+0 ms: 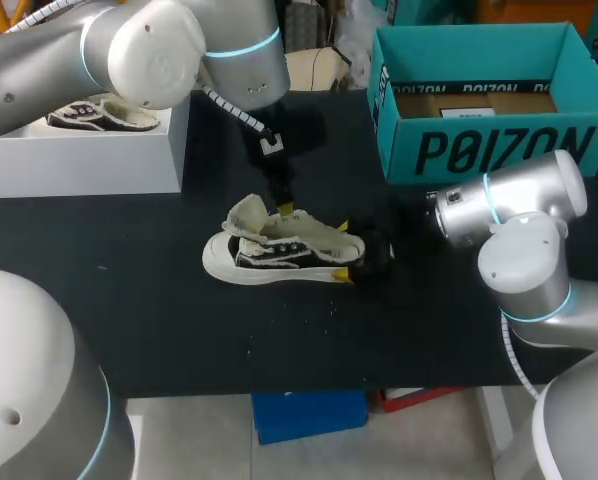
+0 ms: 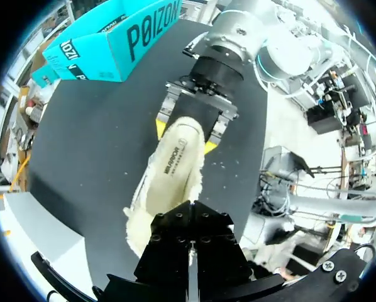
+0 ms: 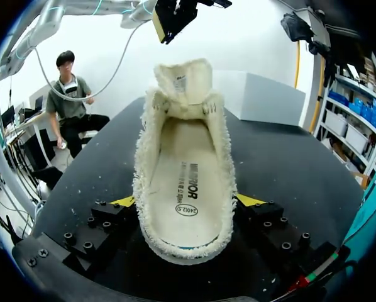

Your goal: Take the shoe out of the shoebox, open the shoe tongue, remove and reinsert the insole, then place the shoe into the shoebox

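Shoe [image 1: 284, 250], fleece-lined, stands on its sole on the black table [image 1: 129, 320], outside the teal shoebox [image 1: 479, 110]. From overhead, the right gripper [image 1: 342, 252] clamps the heel between both yellow tips. The left gripper [image 1: 279, 200] hangs just over the tongue [image 1: 247, 213], closed and empty. Left wrist view: the heel pinched from two sides. Right wrist view: the insole [image 3: 187, 189] lies between the fingers, tongue upright beyond them. Likely light and soft-walled; the stiffer heel seems the surest hold. Lint flecks the matte tabletop.
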Available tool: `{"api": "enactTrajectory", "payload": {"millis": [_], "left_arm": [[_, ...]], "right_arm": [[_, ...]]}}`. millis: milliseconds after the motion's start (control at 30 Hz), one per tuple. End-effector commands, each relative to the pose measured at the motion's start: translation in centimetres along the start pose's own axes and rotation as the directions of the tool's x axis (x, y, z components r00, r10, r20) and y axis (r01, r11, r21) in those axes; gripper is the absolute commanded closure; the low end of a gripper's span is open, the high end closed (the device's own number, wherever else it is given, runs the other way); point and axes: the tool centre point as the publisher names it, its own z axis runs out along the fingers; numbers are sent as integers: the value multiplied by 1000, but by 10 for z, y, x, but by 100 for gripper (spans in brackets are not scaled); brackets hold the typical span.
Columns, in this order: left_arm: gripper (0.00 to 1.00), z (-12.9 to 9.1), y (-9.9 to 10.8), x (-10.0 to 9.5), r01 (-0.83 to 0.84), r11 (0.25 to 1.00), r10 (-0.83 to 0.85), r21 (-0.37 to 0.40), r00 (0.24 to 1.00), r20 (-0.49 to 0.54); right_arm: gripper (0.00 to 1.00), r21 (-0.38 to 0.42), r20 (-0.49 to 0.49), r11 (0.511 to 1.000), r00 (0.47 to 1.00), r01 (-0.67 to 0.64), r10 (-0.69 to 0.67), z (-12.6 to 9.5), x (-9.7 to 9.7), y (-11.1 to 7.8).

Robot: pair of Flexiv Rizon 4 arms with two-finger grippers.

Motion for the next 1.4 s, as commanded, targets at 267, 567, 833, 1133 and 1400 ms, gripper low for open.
{"api": "enactTrajectory", "payload": {"millis": [267,567,833,1133,1400], "left_arm": [[100,2,-8,-7,-806,587,699,-71,550,-457],[100,6,0,-21,-753,642,716,-146,657,-236],[100,23,2,-31,-663,741,637,-110,745,-200],[100,37,-1,-32,-605,794,587,-55,788,-186],[100,54,-6,-40,-569,820,546,-57,808,-222]], "right_arm": [[100,1,0,1000,1000,-1,1,0,-1,-4],[100,1,0,1000,1000,-1,1,0,-1,-4],[100,1,0,1000,1000,-1,1,0,-1,-4],[100,1,0,1000,1000,-1,1,0,-1,-4],[100,1,0,1000,1000,-1,1,0,-1,-4]]}}
